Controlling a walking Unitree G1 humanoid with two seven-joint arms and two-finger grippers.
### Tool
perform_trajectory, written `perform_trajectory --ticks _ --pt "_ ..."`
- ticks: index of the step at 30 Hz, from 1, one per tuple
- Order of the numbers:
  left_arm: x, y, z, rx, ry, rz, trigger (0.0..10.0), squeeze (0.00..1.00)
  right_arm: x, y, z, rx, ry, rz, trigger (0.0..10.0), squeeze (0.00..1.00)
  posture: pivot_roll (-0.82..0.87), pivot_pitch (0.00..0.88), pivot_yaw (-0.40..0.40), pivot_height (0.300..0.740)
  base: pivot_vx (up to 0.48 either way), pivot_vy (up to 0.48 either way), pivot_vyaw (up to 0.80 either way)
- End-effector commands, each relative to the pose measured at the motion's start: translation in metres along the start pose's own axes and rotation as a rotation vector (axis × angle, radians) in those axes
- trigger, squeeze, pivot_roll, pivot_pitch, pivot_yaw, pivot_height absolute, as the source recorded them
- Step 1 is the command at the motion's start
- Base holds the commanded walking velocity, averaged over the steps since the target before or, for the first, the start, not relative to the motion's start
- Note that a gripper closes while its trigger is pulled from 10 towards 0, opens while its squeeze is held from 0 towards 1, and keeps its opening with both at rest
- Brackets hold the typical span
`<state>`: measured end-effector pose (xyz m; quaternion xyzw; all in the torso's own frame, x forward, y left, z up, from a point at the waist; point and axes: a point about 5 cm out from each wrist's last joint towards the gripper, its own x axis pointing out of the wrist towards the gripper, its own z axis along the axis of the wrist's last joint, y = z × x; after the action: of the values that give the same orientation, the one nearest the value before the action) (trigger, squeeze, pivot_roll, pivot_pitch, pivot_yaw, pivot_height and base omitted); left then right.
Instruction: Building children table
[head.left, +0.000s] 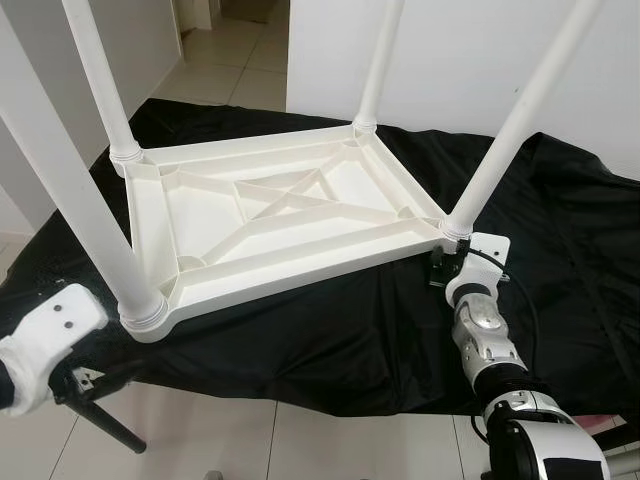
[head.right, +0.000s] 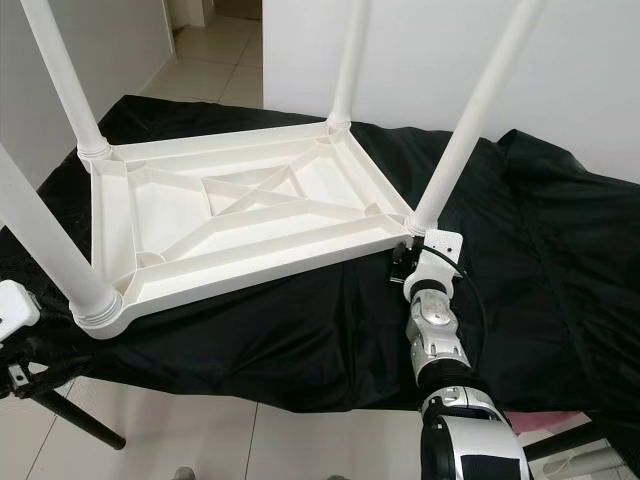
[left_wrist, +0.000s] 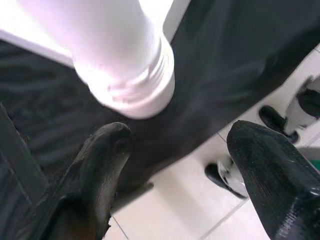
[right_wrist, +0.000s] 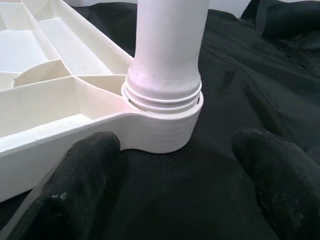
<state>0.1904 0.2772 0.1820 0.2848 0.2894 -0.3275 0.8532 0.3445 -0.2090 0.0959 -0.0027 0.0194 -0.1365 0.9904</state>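
Observation:
A white plastic children's table (head.left: 300, 272) lies upside down on a black cloth, its legs pointing up. My right gripper (right_wrist: 175, 170) is open at the near right corner. Its black fingers (right_wrist: 80, 175) rest on the cloth on either side of the socket (right_wrist: 165, 131) that holds the near right leg (head.left: 520, 120), without touching it. My left gripper (left_wrist: 180, 155) is open just below the near left corner, and the ringed foot of the near left leg (left_wrist: 125, 65) sits close above its fingers (left_wrist: 100, 165). The left wrist (head.left: 50, 330) is at the cloth's near left edge.
The black cloth (head.left: 560, 250) covers a low surface that ends close to me, with tile floor (head.left: 250, 440) below. A black stand leg (head.left: 110, 425) slants out at the near left. A white wall (head.left: 450, 60) stands behind, and a doorway opens at the far left.

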Motion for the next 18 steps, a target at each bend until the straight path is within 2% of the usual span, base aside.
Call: perform_trajectory --ticks 1,2,3,6,7,11,13,16,17,18 --pt "-0.008 0.011 -0.004 0.023 0.039 0.053 10.0 0.0 -0.003 -0.003 -0.006 -0.004 0.014 -0.015 10.0 0.0 0.13 0.006 -0.06 0.74 0.0 0.0 0.0" --pt "-0.008 0.011 -0.004 0.023 0.039 0.053 10.0 0.0 -0.003 -0.003 -0.006 -0.004 0.014 -0.015 10.0 0.0 0.13 0.006 -0.06 0.74 0.0 0.0 0.0" --pt "-0.018 0.028 -0.01 0.038 0.088 0.147 10.0 0.0 -0.004 -0.004 -0.009 -0.002 0.017 -0.02 10.0 0.0 0.13 0.007 -0.06 0.74 0.0 0.0 0.0" --pt "-0.02 0.031 -0.011 0.042 0.101 0.166 10.0 0.0 -0.004 -0.004 -0.009 -0.002 0.018 -0.021 10.0 0.0 0.13 0.007 -0.06 0.74 0.0 0.0 0.0" --pt "-0.022 0.049 -0.015 0.086 0.135 0.281 10.0 0.0 -0.004 -0.006 -0.01 -0.005 0.019 -0.027 10.0 0.0 0.13 0.008 -0.061 0.74 0.0 0.0 0.0" --pt "-0.021 0.06 -0.013 0.11 0.125 0.342 10.0 0.0 -0.003 -0.006 -0.009 -0.009 0.02 -0.03 10.0 0.0 0.13 0.006 -0.06 0.74 0.0 0.0 0.0" --pt "-0.018 0.073 -0.004 0.16 0.074 0.44 10.0 0.0 -0.002 -0.006 -0.007 -0.007 0.016 -0.03 10.0 0.0 0.12 0.006 -0.06 0.74 0.0 0.0 0.0" --pt "-0.016 0.08 0.001 0.159 0.031 0.488 10.0 0.0 -0.002 -0.005 -0.006 -0.006 0.013 -0.031 10.0 0.0 0.12 0.006 -0.06 0.74 0.0 0.0 0.0" --pt "-0.012 0.09 0.008 0.18 -0.041 0.567 10.0 0.0 0.0 -0.005 -0.004 -0.027 0.001 -0.031 10.0 0.0 0.11 0.004 -0.06 0.74 0.0 0.0 0.0" --pt "-0.011 0.094 0.012 0.166 -0.091 0.6 10.0 0.0 0.0 -0.006 -0.003 -0.027 -0.003 -0.033 10.0 0.0 0.11 0.004 -0.06 0.74 0.0 0.0 0.0"
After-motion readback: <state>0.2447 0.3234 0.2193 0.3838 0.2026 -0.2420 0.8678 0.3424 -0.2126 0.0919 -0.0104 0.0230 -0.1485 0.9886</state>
